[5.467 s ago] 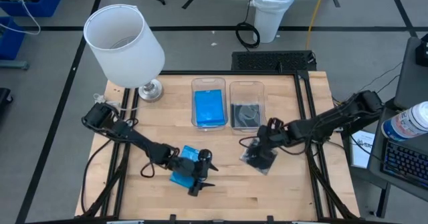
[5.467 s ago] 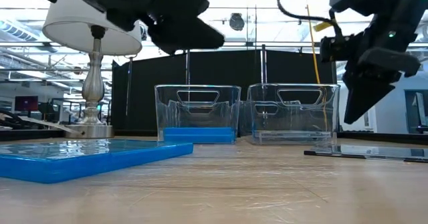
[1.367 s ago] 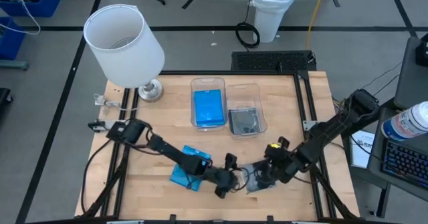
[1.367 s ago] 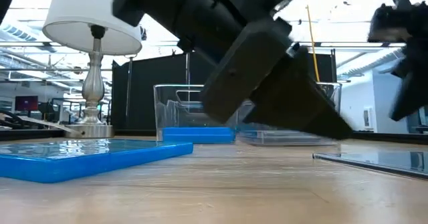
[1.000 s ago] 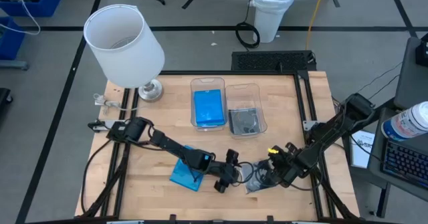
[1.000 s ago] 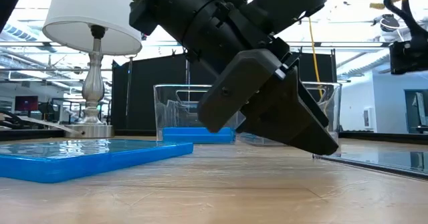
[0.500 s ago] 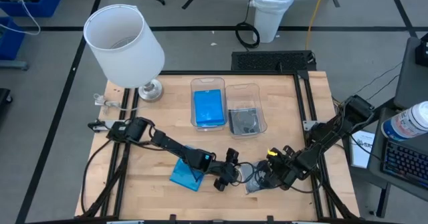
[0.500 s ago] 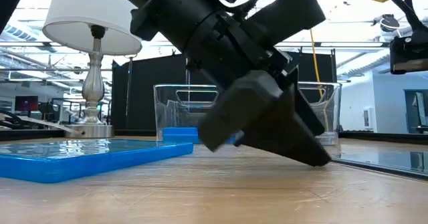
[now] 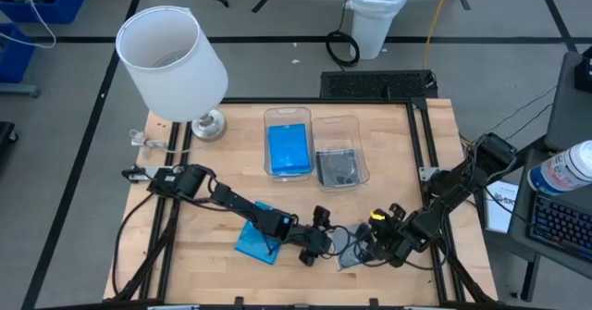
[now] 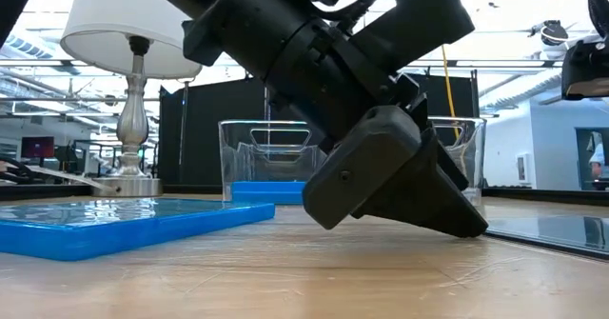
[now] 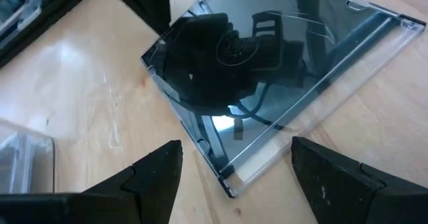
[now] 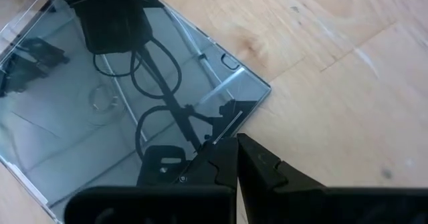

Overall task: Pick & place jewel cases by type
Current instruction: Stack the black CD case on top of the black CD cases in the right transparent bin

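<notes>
A dark transparent jewel case (image 9: pixel 350 252) lies flat on the wooden table near its front edge, between my two grippers. My left gripper (image 11: pixel 234 167) is open and low over the table. Its fingers stand on either side of the case's near corner (image 11: pixel 227 184) without touching it. My right gripper (image 12: pixel 235 144) is shut, with its tip on the opposite side of the same case. A bright blue jewel case (image 9: pixel 254 241) lies flat under my left arm. In the low view my left gripper (image 10: pixel 419 205) fills the middle. My right gripper has its shut fingertips (image 12: pixel 231 147) set on the dark case's top face, just inside an edge near one corner (image 12: pixel 247 100). The fingers slant steeply down from the table's right side. The case lies flat on the table.
Two clear bins stand at the middle back: the left bin (image 9: pixel 289 114) holds a blue case, the right bin (image 9: pixel 340 118) dark ones. A white-shaded lamp (image 9: pixel 171 60) stands at the back left. Bare wood shows at the front left.
My left gripper has sunk toward the table at the dark case, still open. The right gripper has tipped a little steeper while staying at the case. The case itself now lies nearer the front edge.
</notes>
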Robot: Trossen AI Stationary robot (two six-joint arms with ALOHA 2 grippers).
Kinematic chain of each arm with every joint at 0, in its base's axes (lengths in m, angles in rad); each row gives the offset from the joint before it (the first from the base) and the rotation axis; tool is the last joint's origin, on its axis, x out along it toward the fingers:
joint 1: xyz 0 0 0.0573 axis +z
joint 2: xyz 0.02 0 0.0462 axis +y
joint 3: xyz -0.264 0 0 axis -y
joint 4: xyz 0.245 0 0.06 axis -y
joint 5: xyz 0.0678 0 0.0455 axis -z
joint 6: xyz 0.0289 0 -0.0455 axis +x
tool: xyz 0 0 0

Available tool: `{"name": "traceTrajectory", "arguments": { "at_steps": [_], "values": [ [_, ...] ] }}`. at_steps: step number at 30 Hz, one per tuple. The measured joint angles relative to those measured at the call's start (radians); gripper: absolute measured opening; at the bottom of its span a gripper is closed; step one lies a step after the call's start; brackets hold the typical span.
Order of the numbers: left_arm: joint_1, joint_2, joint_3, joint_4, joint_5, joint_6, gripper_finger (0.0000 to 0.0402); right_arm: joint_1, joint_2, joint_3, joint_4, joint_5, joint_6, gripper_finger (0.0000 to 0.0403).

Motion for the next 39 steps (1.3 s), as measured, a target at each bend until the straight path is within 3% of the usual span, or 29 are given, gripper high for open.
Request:
{"name": "traceTrajectory", "arguments": {
  "at_steps": [4, 16, 24, 26, 31, 39],
  "values": [
    [-0.005, 0.003, -0.003, 0.071, -0.049, -0.02, 0.0285, 0.014, 0.0, -0.016, 0.021, 0.036, -0.006, 0.0],
    [-0.009, 0.007, -0.005, 0.138, -0.039, -0.004, 0.0285, 0.104, -0.001, -0.146, 0.234, 0.196, 0.06, 0.0],
    [-0.007, 0.011, 0.007, 0.17, -0.041, 0.022, 0.0285, 0.112, 0.001, -0.148, 0.257, 0.217, 0.024, 0.0],
    [-0.007, 0.011, 0.007, 0.178, -0.055, 0.033, 0.0285, 0.112, 0.001, -0.148, 0.258, 0.224, 0.019, 0.0],
    [0.023, 0.008, 0.017, 0.257, -0.206, 0.047, 0.0285, 0.109, 0.011, -0.154, 0.362, 0.23, -0.039, 0.0],
    [0.012, -0.049, 0.016, 0.081, -0.141, 0.032, 0.0285, 0.102, 0.071, -0.162, 0.438, 0.25, -0.072, 0.0]
  ]
}}
